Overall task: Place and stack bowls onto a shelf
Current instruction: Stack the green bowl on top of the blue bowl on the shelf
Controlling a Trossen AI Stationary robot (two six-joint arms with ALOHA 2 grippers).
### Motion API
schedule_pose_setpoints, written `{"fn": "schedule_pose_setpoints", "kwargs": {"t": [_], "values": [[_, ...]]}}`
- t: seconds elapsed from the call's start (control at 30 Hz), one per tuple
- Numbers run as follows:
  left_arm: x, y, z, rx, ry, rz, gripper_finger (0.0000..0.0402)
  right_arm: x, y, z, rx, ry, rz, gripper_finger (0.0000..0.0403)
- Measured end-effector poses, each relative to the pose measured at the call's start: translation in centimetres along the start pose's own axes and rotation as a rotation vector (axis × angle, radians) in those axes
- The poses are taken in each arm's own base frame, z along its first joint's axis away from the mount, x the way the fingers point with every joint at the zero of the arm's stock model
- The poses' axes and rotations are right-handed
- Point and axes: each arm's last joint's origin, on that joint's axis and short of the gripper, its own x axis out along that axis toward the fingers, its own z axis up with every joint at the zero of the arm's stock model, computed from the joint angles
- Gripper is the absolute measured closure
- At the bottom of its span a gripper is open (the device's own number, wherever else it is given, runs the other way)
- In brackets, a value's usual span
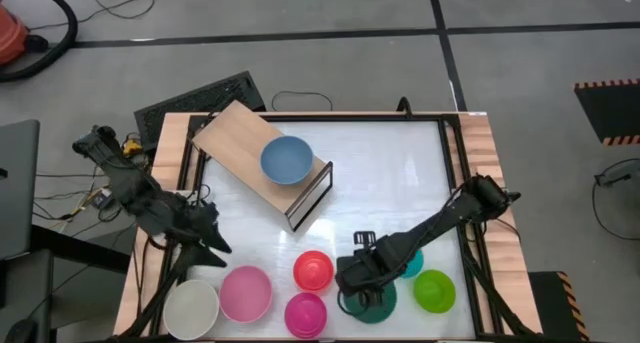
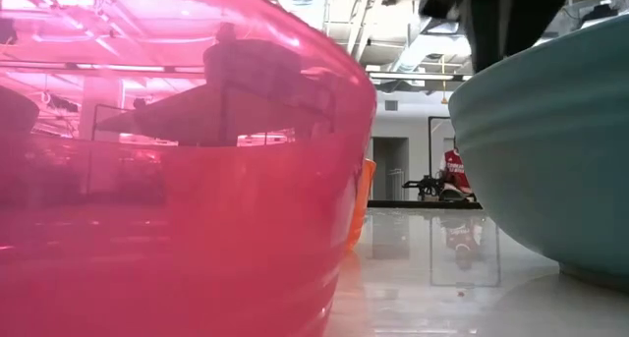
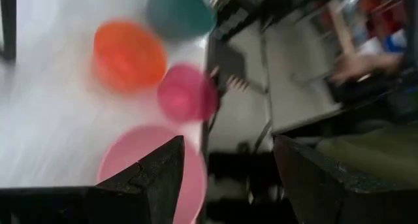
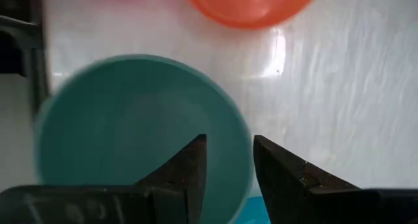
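The light-wood shelf [image 1: 232, 138] stands at the table's far left, and the blue-grey bowl [image 1: 286, 160] sits on its board. The other bowls rest on the table near its near edge: white [image 1: 192, 308], light pink [image 1: 246, 291], magenta [image 1: 305, 314], red [image 1: 313, 270], dark green [image 1: 375, 301], teal [image 1: 412, 264] and lime green [image 1: 434, 290]. My right gripper [image 1: 356, 281] is low over the dark green bowl [image 4: 130, 132], open, its fingers astride the rim [image 4: 245, 152]. My left gripper [image 1: 212, 235] [image 3: 228, 172] hovers open beyond the light pink bowl [image 3: 147, 165], toward the far edge. My right gripper [image 4: 230, 160] points down over the dark green bowl's rim, with one finger [image 4: 189, 168] inside the bowl and the other finger [image 4: 281, 175] outside. A gap shows between them, and I cannot tell whether either touches the rim. The bowl's base [image 2: 590, 268] rests on the table.
A black slab [image 1: 200, 95] lies behind the shelf, beyond the table's far left corner. The table's far right half [image 1: 400, 173] holds nothing. The red bowl [image 4: 251, 3] lies close to the left of the dark green one. In the low view the magenta bowl [image 2: 167, 180] fills the left.
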Motion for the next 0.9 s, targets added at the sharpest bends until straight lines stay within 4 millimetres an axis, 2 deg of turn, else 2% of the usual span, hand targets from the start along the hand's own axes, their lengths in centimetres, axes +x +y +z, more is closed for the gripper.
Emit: {"fn": "schedule_pose_setpoints", "kwargs": {"t": [0.17,0.3,0.5,0.57,0.63,0.8,0.9], "values": [[-2.0,0.0,0.7,0.026,-0.114,-0.041,0.018,1.3,-1.6,0.1,0.03,0.031,-0.005,0.0207],[-2.8,0.2,0.8,0.038,-0.151,-0.049,0.018,2.4,-2.3,0.4,0.034,0.032,0.058,0.017],[-2.8,0.2,0.8,0.047,-0.151,-0.047,0.018,4.1,-3.0,-0.3,0.001,0.05,0.053,0.0165],[-2.8,0.2,0.8,0.047,-0.151,-0.043,0.018,4.6,-3.2,-0.6,0.003,0.064,0.048,0.0179],[-2.8,0.2,0.8,0.048,-0.15,-0.042,0.018,4.7,-3.4,-0.7,0.013,0.074,0.043,0.0212],[-2.8,0.2,0.8,0.047,-0.15,-0.042,0.018,4.6,-4.1,-0.4,0.129,0.096,0.05,0.037],[-2.9,0.2,0.8,0.06,-0.151,-0.041,0.018,3.5,-4.4,0.2,0.187,0.099,0.05,0.0375]]}}
